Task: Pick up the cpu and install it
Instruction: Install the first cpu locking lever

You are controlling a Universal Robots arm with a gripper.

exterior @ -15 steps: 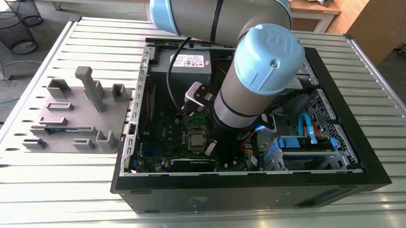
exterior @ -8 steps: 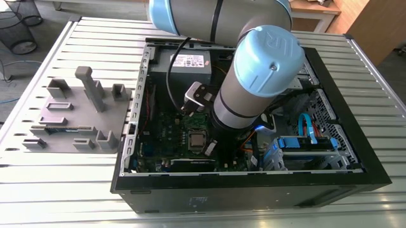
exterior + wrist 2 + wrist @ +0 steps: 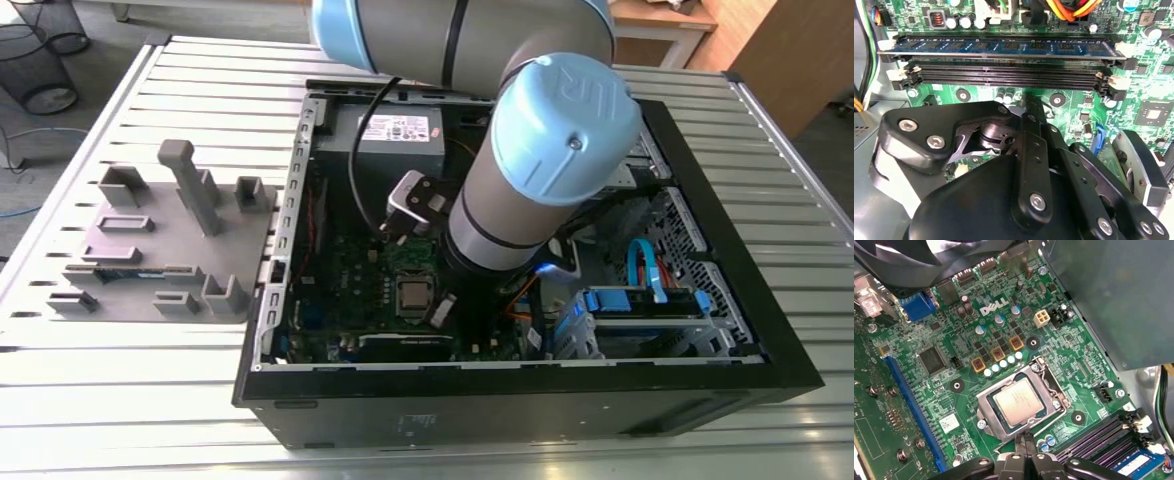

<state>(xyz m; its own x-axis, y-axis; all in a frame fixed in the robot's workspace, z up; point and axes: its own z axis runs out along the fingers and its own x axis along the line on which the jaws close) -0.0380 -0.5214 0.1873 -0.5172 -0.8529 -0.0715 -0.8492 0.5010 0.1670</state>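
Observation:
The cpu [image 3: 1018, 401] is a small square chip with a dull silver top, lying flat inside the silver socket frame [image 3: 990, 421] on the green motherboard [image 3: 954, 345]. In the exterior view the cpu [image 3: 414, 293] sits mid-board inside the open computer case [image 3: 534, 400], just to the exterior view's left of the arm [image 3: 514, 200]. My gripper [image 3: 1025, 441] hovers just off one edge of the socket, its two black fingertips pressed together with nothing between them. In the second wrist view the gripper [image 3: 1031, 102] points toward the memory slots.
A blue memory stick [image 3: 1004, 47] sits in one slot beside empty black slots [image 3: 1004, 76]. A power supply [image 3: 394, 130] is at the case's far end and a drive cage with blue cables [image 3: 641, 300] on the exterior view's right. A grey fixture tray [image 3: 160, 240] lies outside the case.

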